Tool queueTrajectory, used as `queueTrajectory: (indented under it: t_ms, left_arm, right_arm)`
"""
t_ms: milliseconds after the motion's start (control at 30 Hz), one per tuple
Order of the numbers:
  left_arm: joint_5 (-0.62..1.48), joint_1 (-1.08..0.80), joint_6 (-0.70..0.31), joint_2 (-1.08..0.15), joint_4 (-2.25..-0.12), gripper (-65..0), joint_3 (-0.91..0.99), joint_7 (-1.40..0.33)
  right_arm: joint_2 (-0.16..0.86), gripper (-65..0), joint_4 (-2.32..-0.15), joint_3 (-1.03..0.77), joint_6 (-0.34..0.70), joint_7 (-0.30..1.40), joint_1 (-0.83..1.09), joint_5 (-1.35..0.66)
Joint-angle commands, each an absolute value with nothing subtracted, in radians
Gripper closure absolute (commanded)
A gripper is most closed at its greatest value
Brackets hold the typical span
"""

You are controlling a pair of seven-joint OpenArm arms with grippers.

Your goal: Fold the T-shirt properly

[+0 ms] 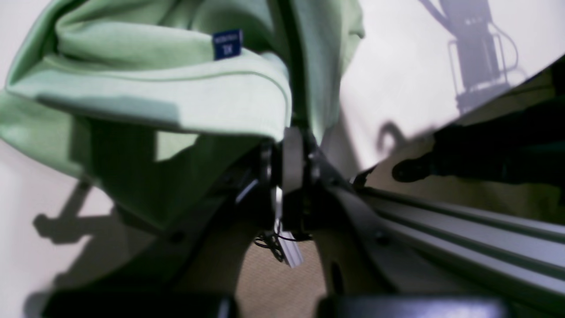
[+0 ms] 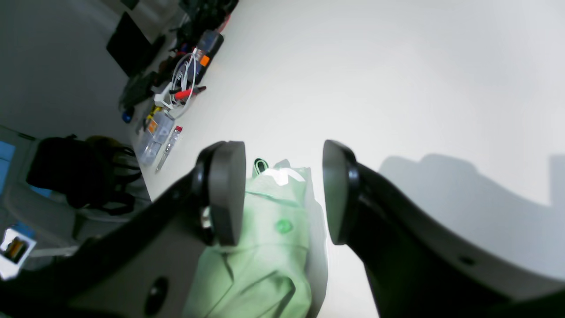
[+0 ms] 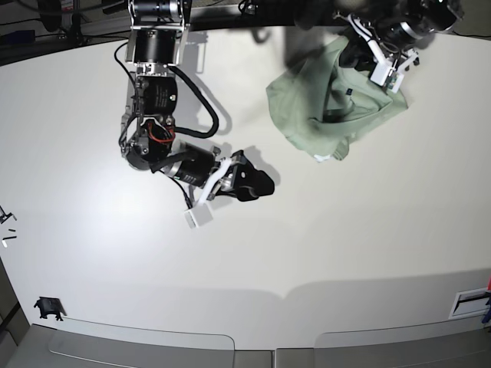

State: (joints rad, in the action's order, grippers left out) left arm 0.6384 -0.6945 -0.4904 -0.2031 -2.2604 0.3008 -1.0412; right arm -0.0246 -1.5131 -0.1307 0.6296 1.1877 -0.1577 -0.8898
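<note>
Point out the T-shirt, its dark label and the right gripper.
T-shirt [image 3: 307, 115]: base view, on the bunched green fabric left of the left arm.
Dark label [image 1: 227, 44]: left wrist view, on the blue tag at the fold.
Right gripper [image 2: 283, 192]: right wrist view, midway between its open fingertips.

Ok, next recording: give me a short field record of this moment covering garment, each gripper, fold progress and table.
garment: T-shirt, pale mint green, bunched in a loose heap at the far side of the table
label: small dark blue tag showing on a fold
left gripper: shut on the T-shirt, fabric draped over it
right gripper: open, holding nothing; in the base view it is apart from the garment
fold progress: no neat fold visible yet; cloth crumpled
table: white, with clutter of cables and small items along one edge
</note>
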Motion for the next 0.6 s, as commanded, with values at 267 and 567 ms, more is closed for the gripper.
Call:
queueTrajectory:
  t_ms: [267,567]
  left_arm:
    - [0.572,-0.715,-0.493,-0.209,-2.296,0.0,0.302,-1.074]
    - [0.427,-0.725,-0.410,-0.208,-2.296,0.0,0.302,-1.078]
  right_arm:
    - [-0.025,-26.5,-1.532,-0.130,0.641,1.169,-0.180,-0.920]
    - [-0.025,-26.5,-1.532,-0.130,0.641,1.169,-0.180,-0.920]
